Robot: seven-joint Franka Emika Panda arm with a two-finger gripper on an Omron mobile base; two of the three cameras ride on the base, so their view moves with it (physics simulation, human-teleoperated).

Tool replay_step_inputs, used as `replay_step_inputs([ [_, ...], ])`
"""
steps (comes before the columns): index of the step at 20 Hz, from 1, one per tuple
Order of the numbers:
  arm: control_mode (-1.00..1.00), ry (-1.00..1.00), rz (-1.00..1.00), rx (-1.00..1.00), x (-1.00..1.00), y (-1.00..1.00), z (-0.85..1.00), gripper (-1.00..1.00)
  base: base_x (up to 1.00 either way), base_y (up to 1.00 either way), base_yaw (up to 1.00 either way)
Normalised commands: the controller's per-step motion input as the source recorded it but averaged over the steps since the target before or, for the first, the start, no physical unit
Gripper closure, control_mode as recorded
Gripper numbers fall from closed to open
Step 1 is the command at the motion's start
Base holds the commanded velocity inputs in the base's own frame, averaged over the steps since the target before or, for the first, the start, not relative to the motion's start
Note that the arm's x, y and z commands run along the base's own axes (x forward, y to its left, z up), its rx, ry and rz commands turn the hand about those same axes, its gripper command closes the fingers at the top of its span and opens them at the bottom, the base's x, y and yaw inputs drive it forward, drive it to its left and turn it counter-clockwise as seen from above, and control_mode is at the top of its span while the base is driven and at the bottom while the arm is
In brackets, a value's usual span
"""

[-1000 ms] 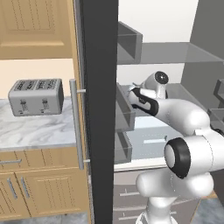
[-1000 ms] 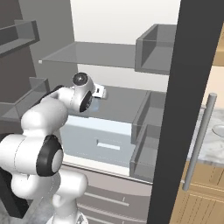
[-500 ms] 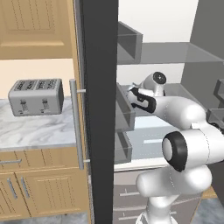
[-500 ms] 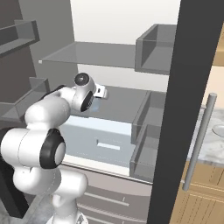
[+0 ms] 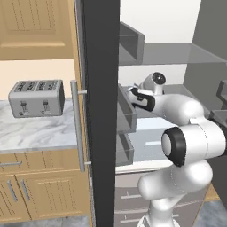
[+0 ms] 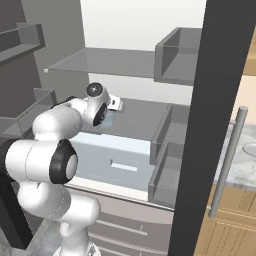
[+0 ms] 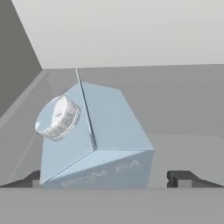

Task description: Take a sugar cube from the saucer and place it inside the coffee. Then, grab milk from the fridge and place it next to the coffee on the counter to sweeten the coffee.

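Observation:
The fridge (image 5: 102,111) stands open and my arm reaches in over its middle shelf (image 6: 145,117). Close under the hand stands the milk (image 7: 100,135), a blue-grey carton with a peaked top and a round silvery cap. My gripper (image 7: 105,179) is open, one fingertip (image 7: 26,179) on each side of the carton's lower part, not pressing on it. From the base cameras the gripper (image 5: 133,95) (image 6: 117,104) sits deep over that shelf. The coffee and the sugar cube are out of view.
Grey door bins (image 5: 126,111) (image 6: 170,135) flank the opening. A pale drawer (image 6: 115,160) lies under the shelf, and a glass shelf (image 6: 100,62) is above the hand. A toaster (image 5: 36,97) sits on the marble top left of the fridge. Long silver handles (image 5: 77,128) (image 6: 227,160) stick out.
The elbow has shifted a little up and to the left while the hand stays almost where it was over the shelf. The jaws remain open.

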Motion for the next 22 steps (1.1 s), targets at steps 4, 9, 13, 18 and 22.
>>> replay_step_inputs([
  [4, -1.00, 0.00, 0.00, 0.00, 0.17, 0.02, -0.08, -1.00, 0.00, 0.00, 0.00],
  [9, -1.00, 0.00, 0.00, 0.00, 0.18, 0.00, -0.07, -1.00, 0.00, 0.00, 0.00],
  [13, -1.00, 0.00, 0.00, 0.00, 0.07, 0.02, -0.02, 1.00, 0.00, 0.00, 0.00],
  [18, -1.00, 0.00, 0.00, 0.00, -0.04, 0.00, 0.00, 1.00, 0.00, 0.00, 0.00],
  [22, -1.00, -0.05, 0.00, 0.00, -0.74, -0.05, 0.20, 1.00, 0.00, 0.00, 0.00],
])
